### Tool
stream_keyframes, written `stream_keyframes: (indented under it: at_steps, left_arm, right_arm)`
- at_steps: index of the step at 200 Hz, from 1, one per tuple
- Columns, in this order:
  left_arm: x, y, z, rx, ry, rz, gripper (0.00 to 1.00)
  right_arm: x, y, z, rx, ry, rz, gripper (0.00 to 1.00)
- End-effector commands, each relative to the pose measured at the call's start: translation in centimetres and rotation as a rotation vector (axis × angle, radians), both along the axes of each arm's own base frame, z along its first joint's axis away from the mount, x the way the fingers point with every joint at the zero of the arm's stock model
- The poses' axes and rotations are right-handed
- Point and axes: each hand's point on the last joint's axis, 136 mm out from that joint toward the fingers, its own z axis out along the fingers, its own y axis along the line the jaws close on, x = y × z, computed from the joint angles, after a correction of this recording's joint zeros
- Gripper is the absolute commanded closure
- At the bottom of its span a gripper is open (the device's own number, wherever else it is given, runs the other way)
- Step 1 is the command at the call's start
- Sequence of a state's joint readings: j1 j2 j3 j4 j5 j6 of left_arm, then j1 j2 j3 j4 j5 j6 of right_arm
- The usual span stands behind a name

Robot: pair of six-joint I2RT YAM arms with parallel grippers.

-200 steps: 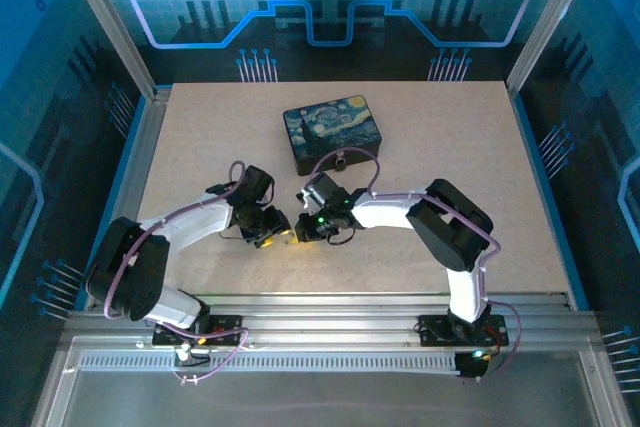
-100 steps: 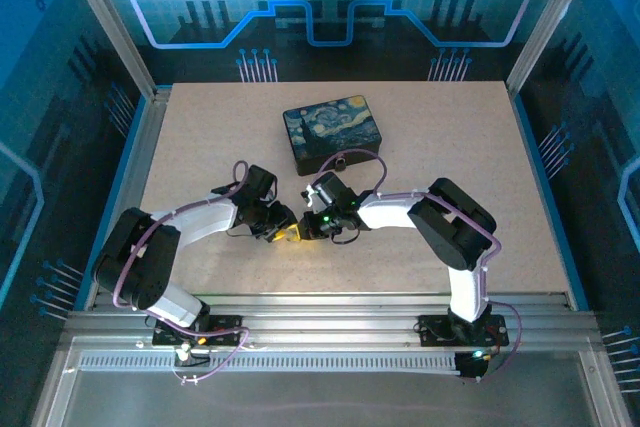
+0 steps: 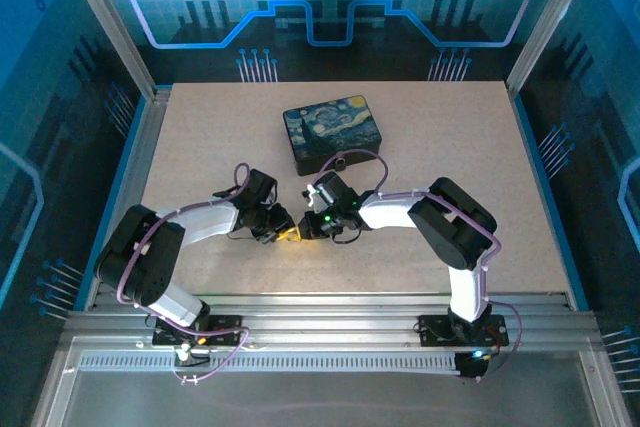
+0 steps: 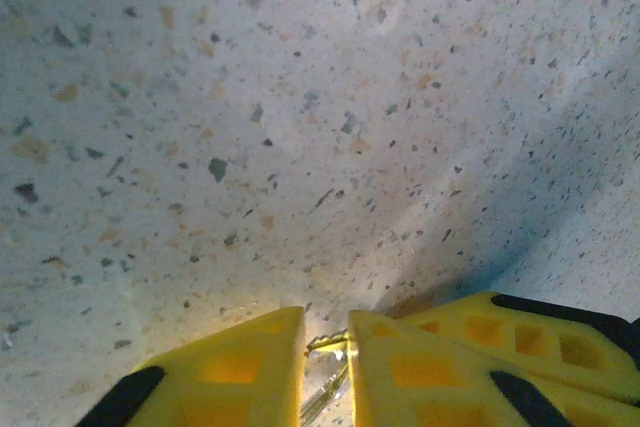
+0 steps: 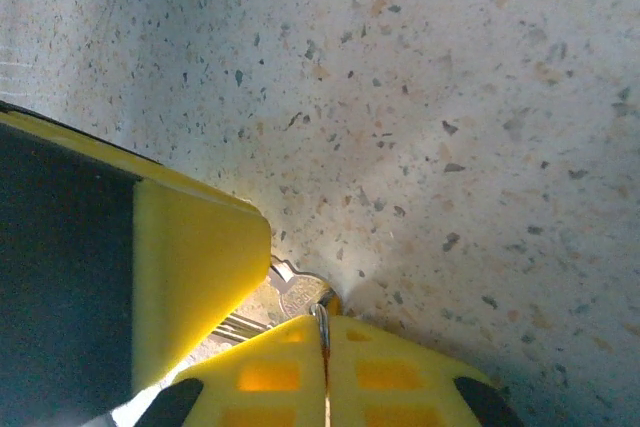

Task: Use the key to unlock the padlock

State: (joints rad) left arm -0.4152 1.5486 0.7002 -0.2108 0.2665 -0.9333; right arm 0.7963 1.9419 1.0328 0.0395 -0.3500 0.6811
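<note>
My two grippers meet low on the table. The key is grey metal with a round stamped head, and it lies flat just in front of my right gripper. That gripper is shut on a thin metal ring at the key's head. The key's toothed blade crosses the narrow gap of my left gripper, whose fingers are still closing around it. From above, the left gripper and right gripper almost touch. The padlock hangs on the front of the dark box.
The dark box with the swirling-night painting stands behind the grippers, near the right arm's wrist. The left gripper's yellow finger crowds the right wrist view. The speckled table has free room to the right and left.
The left gripper has moved right, closing the gap to the right gripper. The right gripper has hardly moved. In the last half second little has moved.
</note>
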Motion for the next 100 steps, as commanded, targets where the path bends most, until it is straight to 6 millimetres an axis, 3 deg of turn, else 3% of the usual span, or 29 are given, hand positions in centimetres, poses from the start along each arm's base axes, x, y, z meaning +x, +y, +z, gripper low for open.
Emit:
stream_keyframes:
  at_steps: [1,27,53,76,100]
  left_arm:
    - [0.1,0.3,-0.5,0.014,-0.028,-0.019,0.85]
    - [0.3,0.4,-0.4,0.022,-0.066,-0.042,0.97]
    - [0.8,0.6,0.4,0.044,-0.117,-0.065,1.0]
    - [1.7,0.4,2.1,0.051,-0.175,-0.1,1.0]
    - [2.6,-0.2,4.5,0.038,-0.254,-0.149,1.0]
  right_arm:
    - [-1.0,-2.8,-3.1,-0.118,0.071,-0.028,0.91]
    - [-1.0,-2.8,-2.9,-0.11,0.073,-0.023,0.9]
    - [-0.7,-2.9,-1.9,-0.084,0.061,-0.02,0.81]
    - [0.1,-3.6,0.3,-0.046,0.016,-0.031,0.7]
    - [0.9,-4.3,3.2,0.011,-0.037,-0.03,0.66]
